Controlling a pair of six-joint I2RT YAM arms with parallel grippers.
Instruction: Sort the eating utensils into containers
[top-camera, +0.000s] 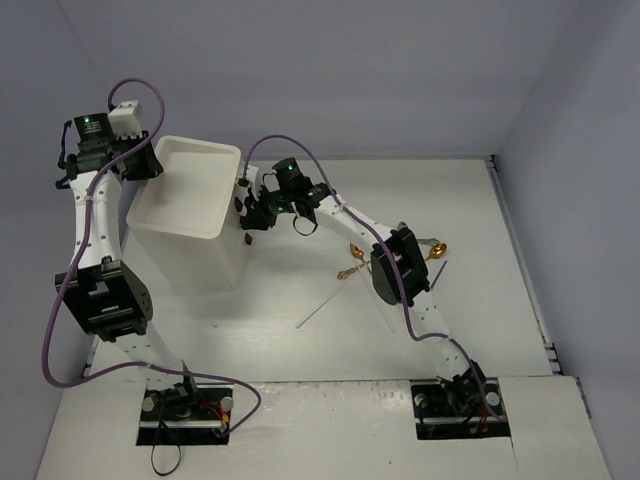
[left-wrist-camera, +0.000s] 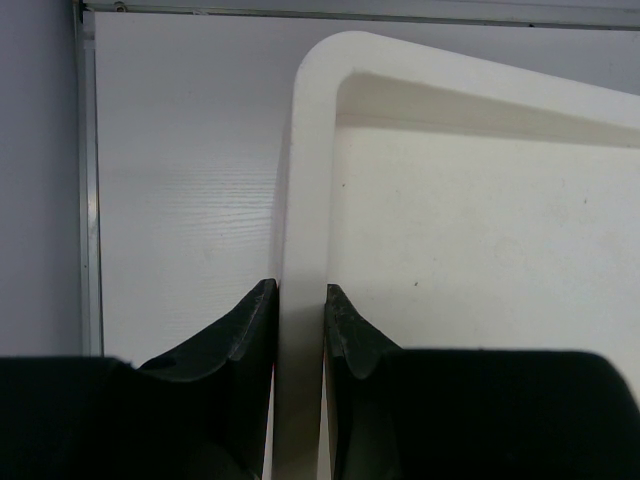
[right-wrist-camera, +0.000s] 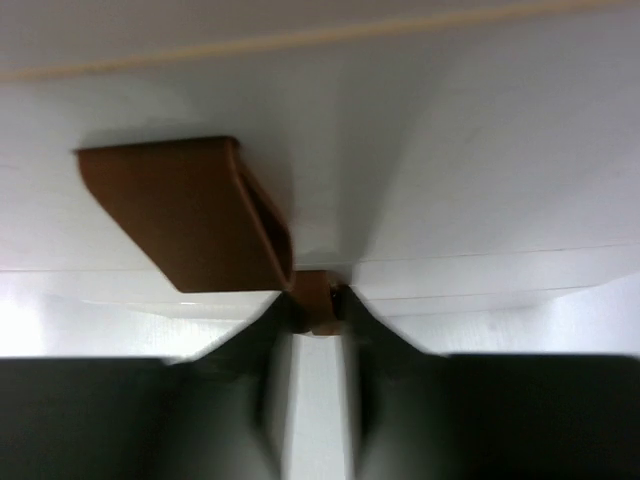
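Observation:
The white cabinet (top-camera: 190, 200) with a rimmed top stands at the back left. My left gripper (top-camera: 148, 166) is shut on its rim (left-wrist-camera: 300, 200) at the far left corner. My right gripper (top-camera: 252, 212) is at the cabinet's front face, shut on a small brown drawer knob (right-wrist-camera: 318, 298). A larger brown knob (right-wrist-camera: 185, 210) sits just above and left of it. Gold spoons (top-camera: 352, 260) and a thin pale chopstick (top-camera: 325, 308) lie on the table by the right arm. Another spoon (top-camera: 436, 250) lies right of that arm.
Further brown knobs (top-camera: 246, 240) show on the cabinet front. The table's metal edge (left-wrist-camera: 88, 180) runs left of the cabinet. Walls close in at the back and on both sides.

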